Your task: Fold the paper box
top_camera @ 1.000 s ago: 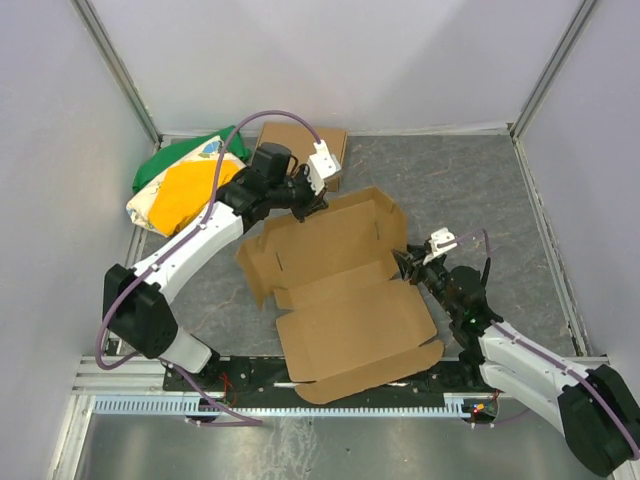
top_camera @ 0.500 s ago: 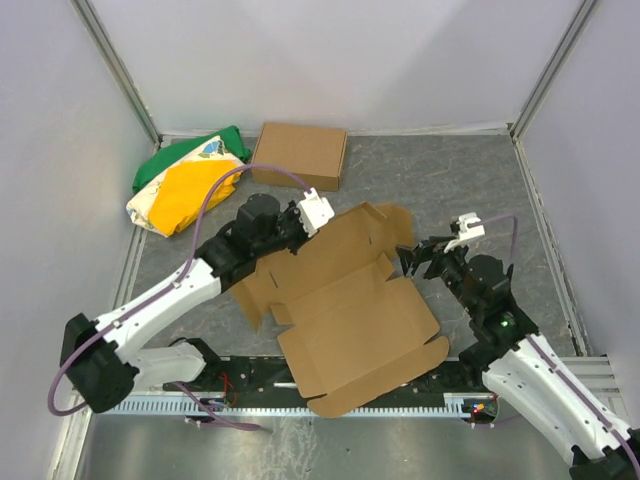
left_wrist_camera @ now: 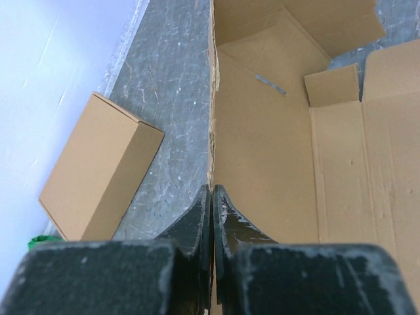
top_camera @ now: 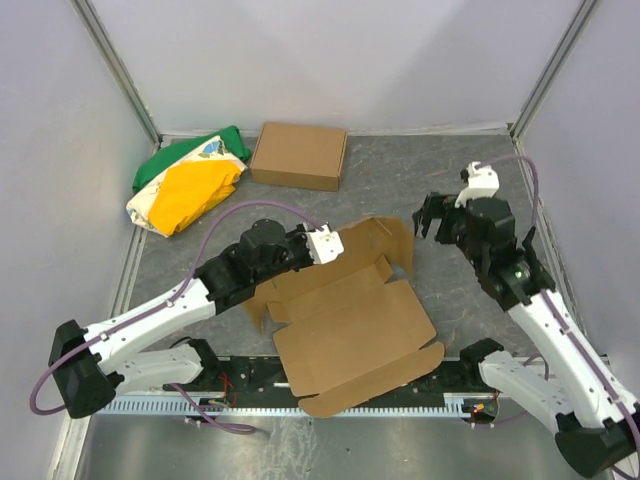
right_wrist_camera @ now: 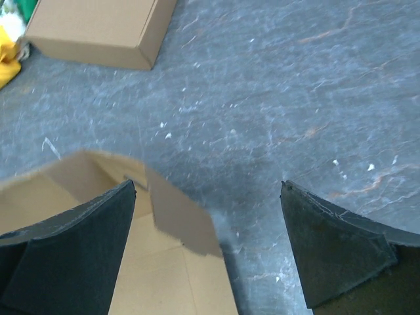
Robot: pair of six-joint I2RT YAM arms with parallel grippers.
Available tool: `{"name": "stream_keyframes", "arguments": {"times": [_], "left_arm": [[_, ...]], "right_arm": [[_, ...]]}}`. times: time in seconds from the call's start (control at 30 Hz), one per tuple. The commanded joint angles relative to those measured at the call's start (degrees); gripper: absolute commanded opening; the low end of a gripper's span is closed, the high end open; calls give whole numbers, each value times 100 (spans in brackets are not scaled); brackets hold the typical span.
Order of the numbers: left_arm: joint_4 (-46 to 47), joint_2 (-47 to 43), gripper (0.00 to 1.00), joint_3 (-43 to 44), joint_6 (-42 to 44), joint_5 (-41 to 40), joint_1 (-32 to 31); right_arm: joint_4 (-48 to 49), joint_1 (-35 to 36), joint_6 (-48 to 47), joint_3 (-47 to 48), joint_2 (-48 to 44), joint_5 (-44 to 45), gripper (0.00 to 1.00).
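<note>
The left arm reaches long from its base, slanting in toward the middle of the grey table (top_camera: 400, 170), with its forearm well above the surface. The left gripper (left_wrist_camera: 211, 197) is pinched tight. Its two dark fingers (left_wrist_camera: 195, 220) are pressed together on a thin raised edge of the paper box (top_camera: 350, 320), and that edge runs straight ahead from between the fingertips. To the right of these fingers the brown sheet spreads out open, with creased panels, a slit and a small square tab showing. To their left is bare table. Farther ahead on the left lies a closed ready-made cardboard box (top_camera: 299, 156).

The right arm is bent upward, with its elbow high and its forearm rising away from its base. The wrist tilts the right gripper (right_wrist_camera: 207, 185) down toward the table. Its fingers (right_wrist_camera: 72, 249) stand wide apart and hold nothing, and the gripper hangs clear of the surface. Below it, toward its left finger, a corner flap of the paper box stands up, blurred in the wrist camera. Under its right finger there is only grey table.

The rest of the sheet lies flat between the two arms, and its near end overhangs the metal rail where the arms are mounted. A green, yellow and white bag (top_camera: 185, 185) lies far off beyond the left arm, beside the closed box.
</note>
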Motion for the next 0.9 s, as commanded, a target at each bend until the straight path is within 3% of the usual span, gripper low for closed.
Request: {"name": "stream_keyframes", "arguments": {"times": [0.0, 0.17, 0.3, 0.43, 0.63, 0.87], "left_arm": [[100, 2, 3, 153, 565, -149, -198], [-8, 215, 3, 202, 827, -311, -514], [-77, 239, 3, 237, 801, -200, -615], [-75, 263, 3, 115, 864, -293, -725], [-79, 318, 3, 102, 890, -333, -752], [-78, 285, 3, -104, 1078, -523, -1020]], "right_arm": [[-431, -407, 172, 982, 699, 386, 99], [-453, -1204, 66, 1309, 1668, 629, 99], [133, -1845, -118, 792, 2458, -775, 97], [1235, -1922, -177, -382, 2056, -1813, 93], [2145, -2062, -313, -1602, 1348, -2789, 91], [1910, -2069, 42, -1582, 825, -3704, 88]]}}
